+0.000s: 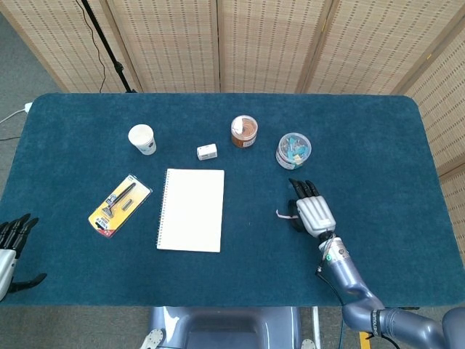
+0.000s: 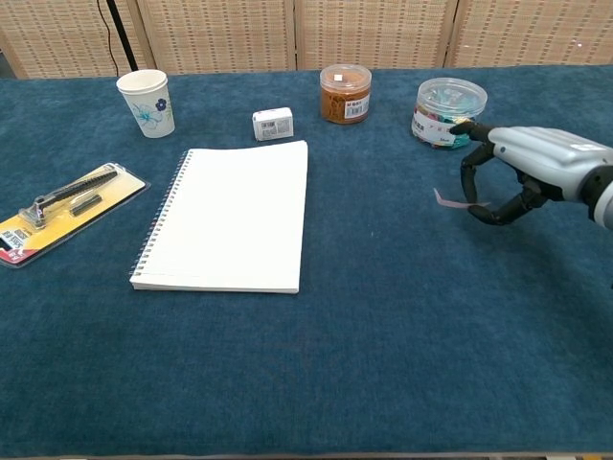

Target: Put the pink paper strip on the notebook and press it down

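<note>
- Pinching the thin pink paper strip (image 2: 446,200) in my right robot hand (image 2: 508,177), lifted just off the blue desk (image 2: 383,316).
- Light and floppy; I judge an end hold suits it.
- White spiral notebook (image 2: 230,216) lies well to my robot hand's left.

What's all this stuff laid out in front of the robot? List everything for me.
notebook: one, white, spiral-bound, table centre-left
paper cup: one, white, far left
packaged tool: one, yellow card, left of notebook
small box: one, white, beyond notebook
jar: one, brown contents, far centre
clear tub: one, colourful contents, far right
pink paper strip: one, lifted in right hand
table: one, blue cloth
right hand: grey, pinching strip
left hand: dark fingers, head view's left edge
</note>
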You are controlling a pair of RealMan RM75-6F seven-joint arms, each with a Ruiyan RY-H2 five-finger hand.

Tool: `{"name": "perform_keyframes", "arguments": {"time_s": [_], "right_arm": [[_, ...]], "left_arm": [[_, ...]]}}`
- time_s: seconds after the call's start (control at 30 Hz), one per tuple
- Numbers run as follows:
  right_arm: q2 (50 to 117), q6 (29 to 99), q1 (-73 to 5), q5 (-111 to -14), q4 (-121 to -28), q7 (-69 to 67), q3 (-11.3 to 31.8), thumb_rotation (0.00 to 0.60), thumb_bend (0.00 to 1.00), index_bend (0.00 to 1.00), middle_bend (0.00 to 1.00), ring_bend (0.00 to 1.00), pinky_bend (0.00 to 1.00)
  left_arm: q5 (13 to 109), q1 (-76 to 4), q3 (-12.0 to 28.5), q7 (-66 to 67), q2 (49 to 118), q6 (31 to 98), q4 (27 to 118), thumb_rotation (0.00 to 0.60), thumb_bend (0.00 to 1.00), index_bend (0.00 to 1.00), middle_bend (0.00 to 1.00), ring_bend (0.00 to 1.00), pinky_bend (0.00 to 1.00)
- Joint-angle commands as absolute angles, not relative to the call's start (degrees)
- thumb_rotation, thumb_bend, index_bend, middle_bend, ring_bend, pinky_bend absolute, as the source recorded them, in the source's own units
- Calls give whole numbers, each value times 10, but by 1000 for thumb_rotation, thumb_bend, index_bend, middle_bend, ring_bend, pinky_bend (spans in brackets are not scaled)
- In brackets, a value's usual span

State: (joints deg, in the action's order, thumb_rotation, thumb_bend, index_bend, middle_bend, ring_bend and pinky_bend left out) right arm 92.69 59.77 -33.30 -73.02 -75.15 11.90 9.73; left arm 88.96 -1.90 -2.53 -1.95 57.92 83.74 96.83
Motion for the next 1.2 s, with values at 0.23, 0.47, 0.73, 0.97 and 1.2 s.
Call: {"name": "perform_keyframes", "arguments": {"time_s": [0.23, 0.47, 0.73, 0.97, 1.2], "right_arm": [[943, 588, -395, -737, -792, 202, 136, 600, 507, 589, 0, 0, 0], [976, 578, -436, -719, -792, 279, 152, 600, 522, 582, 0, 0, 0], [1032, 585, -470, -696, -784, 368, 156, 600, 566, 581, 0, 0, 0], [1082, 595, -494, -695, -773, 431, 145, 600, 585, 588, 0, 0, 0], [1147, 606, -521, -671, -742, 505, 153, 600, 607, 591, 0, 0, 0]], "left_arm": [[884, -21, -24, -18, 579, 831, 970, 600, 0, 0, 0, 0, 0], [881, -22, -23, -26, 576, 829, 970, 600, 0, 0, 0, 0, 0], [873, -25, -20, -37, 572, 822, 968, 600, 0, 0, 0, 0, 0], [870, -27, -20, -38, 570, 819, 970, 600, 0, 0, 0, 0, 0], [871, -27, -22, -41, 568, 816, 970, 600, 0, 0, 0, 0, 0]]}}
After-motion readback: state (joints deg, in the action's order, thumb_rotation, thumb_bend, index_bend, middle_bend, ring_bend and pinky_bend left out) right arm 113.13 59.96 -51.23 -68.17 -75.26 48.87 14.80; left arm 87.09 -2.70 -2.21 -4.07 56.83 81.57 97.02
